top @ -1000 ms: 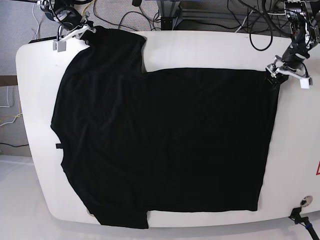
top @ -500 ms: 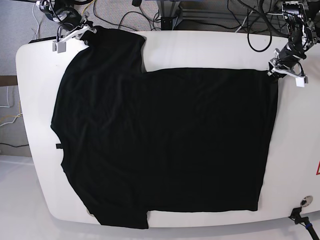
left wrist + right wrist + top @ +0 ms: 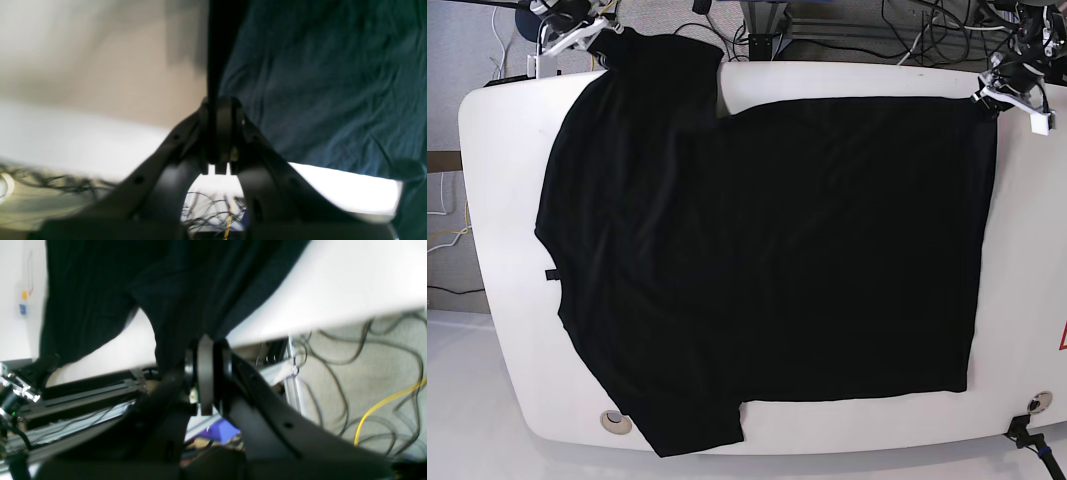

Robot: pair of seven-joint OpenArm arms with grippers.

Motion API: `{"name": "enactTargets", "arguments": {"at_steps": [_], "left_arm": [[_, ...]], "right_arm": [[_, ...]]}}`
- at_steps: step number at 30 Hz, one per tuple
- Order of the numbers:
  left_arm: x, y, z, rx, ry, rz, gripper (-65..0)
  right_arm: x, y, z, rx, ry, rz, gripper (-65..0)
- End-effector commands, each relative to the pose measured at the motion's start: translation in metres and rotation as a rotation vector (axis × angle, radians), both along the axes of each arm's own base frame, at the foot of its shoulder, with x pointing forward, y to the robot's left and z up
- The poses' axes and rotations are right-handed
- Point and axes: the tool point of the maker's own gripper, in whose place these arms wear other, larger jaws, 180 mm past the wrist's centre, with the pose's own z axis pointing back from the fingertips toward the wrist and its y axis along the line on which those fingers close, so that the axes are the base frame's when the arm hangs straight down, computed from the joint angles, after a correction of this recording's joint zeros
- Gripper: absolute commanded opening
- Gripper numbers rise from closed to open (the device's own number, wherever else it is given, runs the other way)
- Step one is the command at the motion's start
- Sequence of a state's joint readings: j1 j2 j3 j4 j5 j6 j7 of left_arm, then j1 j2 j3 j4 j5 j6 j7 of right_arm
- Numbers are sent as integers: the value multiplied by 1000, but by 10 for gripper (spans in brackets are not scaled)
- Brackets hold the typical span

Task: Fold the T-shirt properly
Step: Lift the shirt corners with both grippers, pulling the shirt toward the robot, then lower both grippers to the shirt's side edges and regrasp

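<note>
- Black cloth covers most of the white worktop (image 3: 487, 200): the T-shirt (image 3: 767, 260) is spread out with its rear side held up, collar side toward the left edge in the base view, hem toward the right.
- At the far left rear corner, the right tool (image 3: 605, 40) has its jaws closed on the tip of a sleeve (image 3: 662, 70), which is held up above the worktop.
- The right wrist view shows this grip close up: the two fingers (image 3: 205, 373) are pressed together with dark fabric hanging between them, and the worktop rim runs just behind.
- Along the near edge, left of centre, a round hole (image 3: 613, 422) in the worktop shows just beside the other sleeve.
- At the far right rear corner, the left tool (image 3: 987, 95) is clamped on the hem corner of the T-shirt, held up above the worktop.
- From the left wrist view, the jaws meet on a taut, narrow strip of cloth, with the wrinkled body of the shirt spreading away to the right.
- Cables (image 3: 927, 40) lie tangled on the floor behind the worktop.
</note>
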State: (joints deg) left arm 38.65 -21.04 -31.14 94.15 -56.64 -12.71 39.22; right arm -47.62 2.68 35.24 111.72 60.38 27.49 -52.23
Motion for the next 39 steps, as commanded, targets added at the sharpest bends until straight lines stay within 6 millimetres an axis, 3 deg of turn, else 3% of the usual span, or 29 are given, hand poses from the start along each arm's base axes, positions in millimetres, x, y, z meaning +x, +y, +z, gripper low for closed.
{"name": "enactTargets", "arguments": {"at_steps": [1, 5, 12, 16, 20, 29, 32, 39], "left_arm": [[6, -4, 18, 18, -47, -37, -650], [15, -10, 47, 61, -114, -80, -650], [75, -36, 92, 53, -330, -114, -650], [105, -41, 109, 46, -415, -122, -650], [121, -41, 106, 19, -432, -108, -650], [149, -22, 95, -28, -443, -29, -650], [164, -17, 103, -35, -480, -12, -650], [183, -3, 95, -76, -479, 46, -650]], "right_arm": [[3, -5, 17, -20, -49, 7, -650], [9, -6, 31, 20, -90, 7, -650], [75, -13, 68, 69, -308, 34, -650], [101, -13, 76, 74, -372, 43, -650], [129, -12, 83, 83, -421, 72, -650], [192, -38, 68, 34, -444, 31, -650], [217, -37, 64, 26, -438, 64, -650], [265, -37, 71, 53, -457, 93, -650]]}}
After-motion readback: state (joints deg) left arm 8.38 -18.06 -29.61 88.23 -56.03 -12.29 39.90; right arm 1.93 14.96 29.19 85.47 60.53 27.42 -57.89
